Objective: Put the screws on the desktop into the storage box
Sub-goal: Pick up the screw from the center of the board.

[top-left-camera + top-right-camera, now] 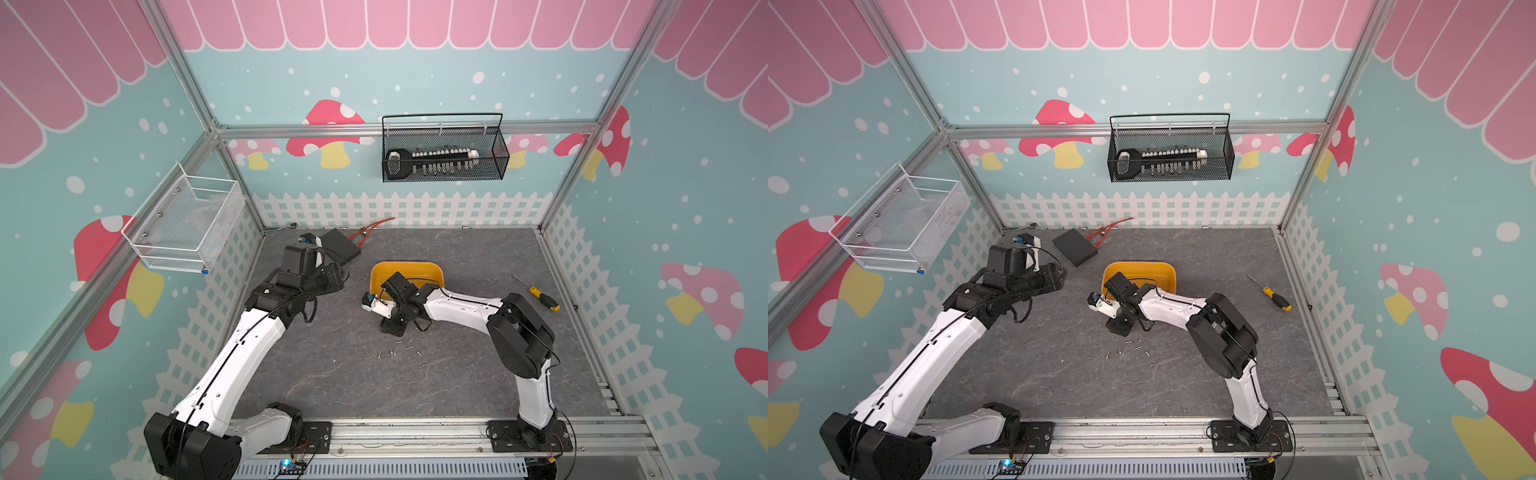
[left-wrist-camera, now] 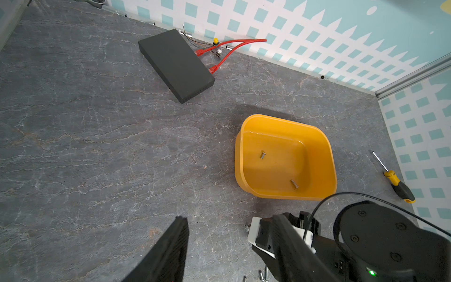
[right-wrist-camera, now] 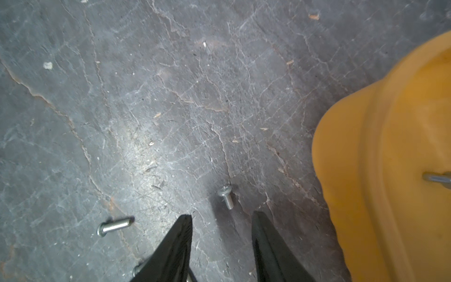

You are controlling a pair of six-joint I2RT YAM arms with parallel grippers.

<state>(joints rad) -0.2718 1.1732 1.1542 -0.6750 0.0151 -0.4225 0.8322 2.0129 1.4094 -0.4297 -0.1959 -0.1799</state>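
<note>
While tiny silver-grey screws point(image 3: 226, 196) lie on dark veined table point(image 3: 170, 97), right end effector point(image 3: 222, 214), lower centre, released, empty, aimed at nearest; yellow-orange plastic tub point(image 3: 366, 183) at right, likely shortening carry.

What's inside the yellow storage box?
Two screws lie apart on the storage box floor, in the left wrist view. In both top views the right arm covers part of it.

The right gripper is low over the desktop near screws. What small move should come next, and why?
Probably ease the right gripper forward and down until its open jaws straddle the nearest screw. That screw lies on the desktop just beyond the fingertips, and nothing is between them yet.
</note>
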